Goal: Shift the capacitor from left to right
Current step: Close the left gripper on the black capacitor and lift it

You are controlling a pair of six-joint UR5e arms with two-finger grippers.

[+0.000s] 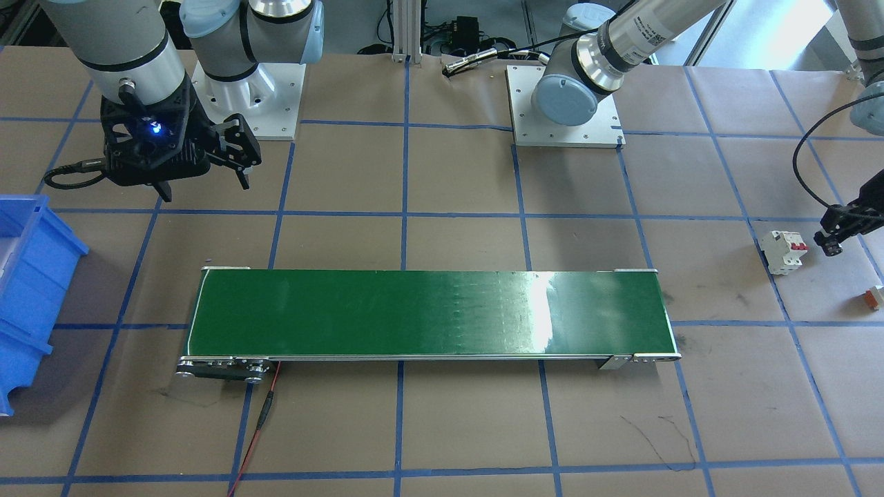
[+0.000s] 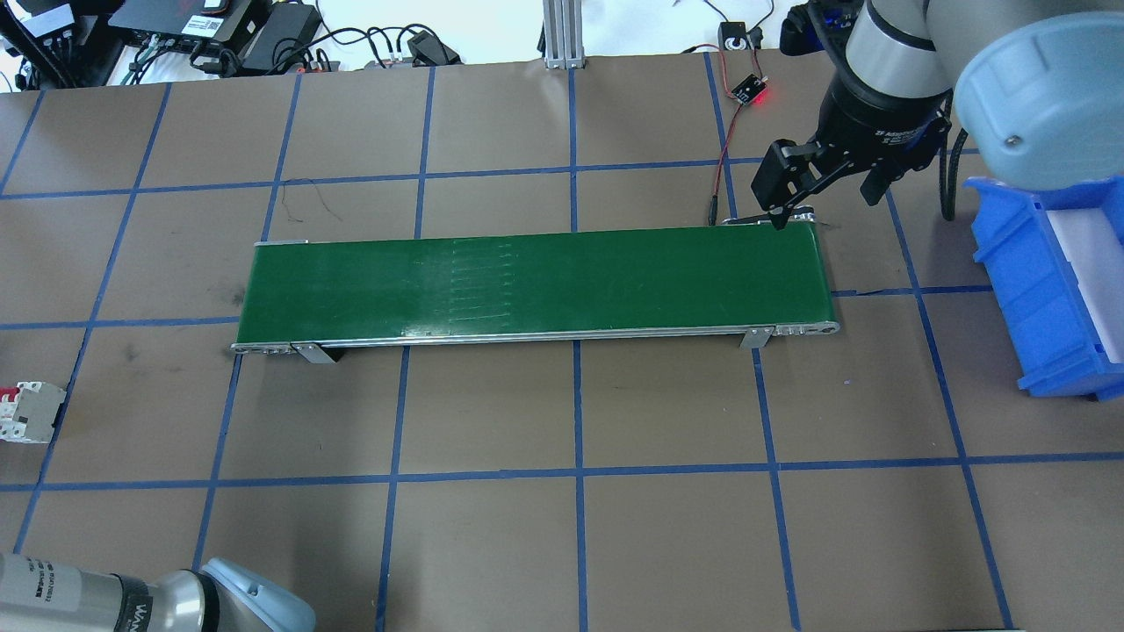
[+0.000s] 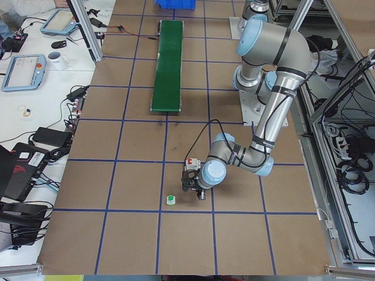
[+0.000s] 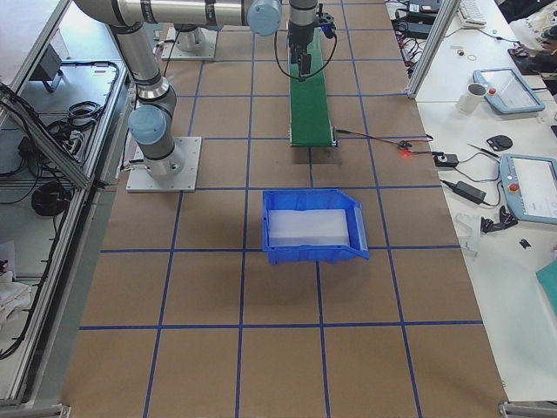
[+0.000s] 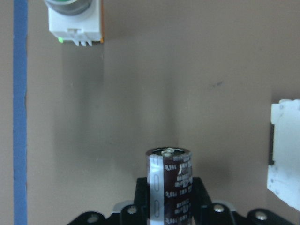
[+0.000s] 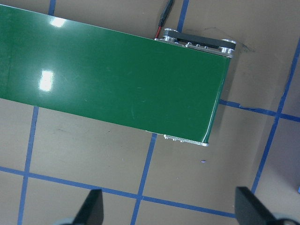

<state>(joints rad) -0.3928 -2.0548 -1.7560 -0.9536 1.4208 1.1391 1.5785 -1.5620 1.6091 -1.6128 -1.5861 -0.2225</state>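
The capacitor point(image 5: 169, 183), a stubby dark cylinder with a silvery end, stands between the jaws of my left gripper point(image 1: 831, 240) in the left wrist view. That gripper is shut on it, just off the brown table at the robot's far left, next to the white circuit breaker point(image 1: 785, 250). My right gripper point(image 2: 824, 207) is open and empty. It hangs over the far corner of the green conveyor belt point(image 2: 536, 281) at its right end, and its spread fingertips point(image 6: 92, 206) frame bare table beside that belt end in the right wrist view.
The white breaker with red switches point(image 5: 285, 159) lies right of the capacitor. A small orange-and-white block point(image 5: 75, 21) lies ahead of it. A blue bin point(image 2: 1054, 290) stands beyond the belt's right end. A red wire point(image 1: 259, 421) runs from the belt.
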